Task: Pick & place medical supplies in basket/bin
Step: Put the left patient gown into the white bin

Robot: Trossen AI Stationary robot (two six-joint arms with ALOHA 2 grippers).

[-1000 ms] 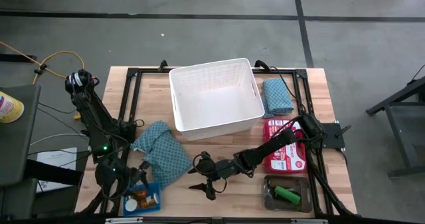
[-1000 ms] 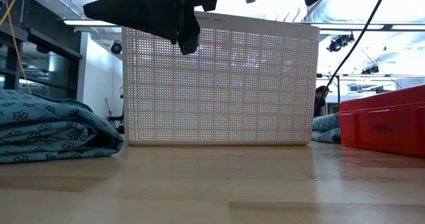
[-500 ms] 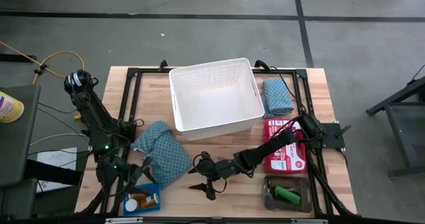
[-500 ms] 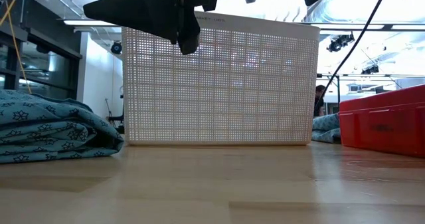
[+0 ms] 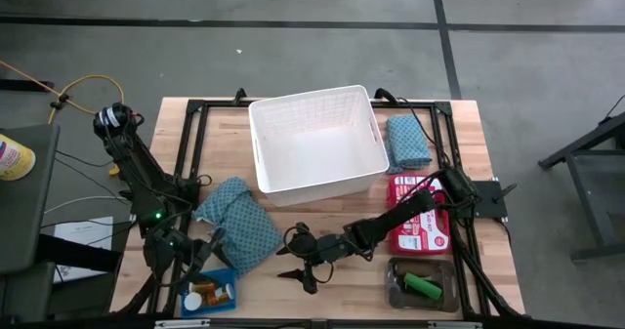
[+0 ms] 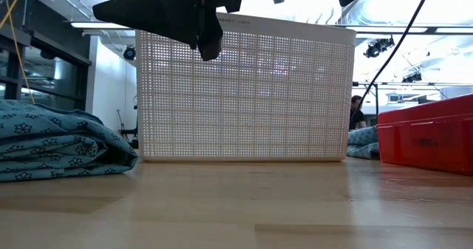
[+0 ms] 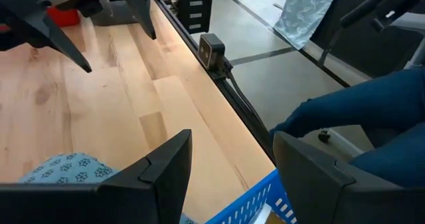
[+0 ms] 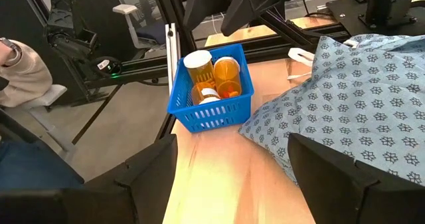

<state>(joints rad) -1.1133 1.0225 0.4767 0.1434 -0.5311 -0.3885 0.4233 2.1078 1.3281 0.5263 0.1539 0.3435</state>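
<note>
Grey concrete floor surrounds a wooden worktop [image 5: 234,280] framed by black rails. At the far middle of it stands a big white basket [image 5: 317,140] with lattice walls, nothing visible inside. A folded teal patterned cloth [image 5: 407,141] lies just beside the basket's right wall, and a second, crumpled teal cloth [image 5: 237,223] lies near the basket's front left corner. In front of the folded cloth sits a red box [image 5: 422,227], and nearer the front edge a grey tray [image 5: 422,285] holds a green oblong piece [image 5: 423,287] with a dark one beside it.

The left hand [image 5: 202,256] hovers at the front left, between the crumpled cloth and a small blue mesh tray [image 5: 208,294]; its fingers are spread and grasp nothing. The blue tray holds orange pill bottles [image 8: 228,77], one with a white cap.

The right hand [image 5: 294,263] reaches across to the front middle, above bare wood just beside the crumpled cloth; its fingers are also released, with nothing between them.

Beyond the worktop's front edge, a person's blue-clad leg [image 7: 372,127] shows in the left wrist view.
</note>
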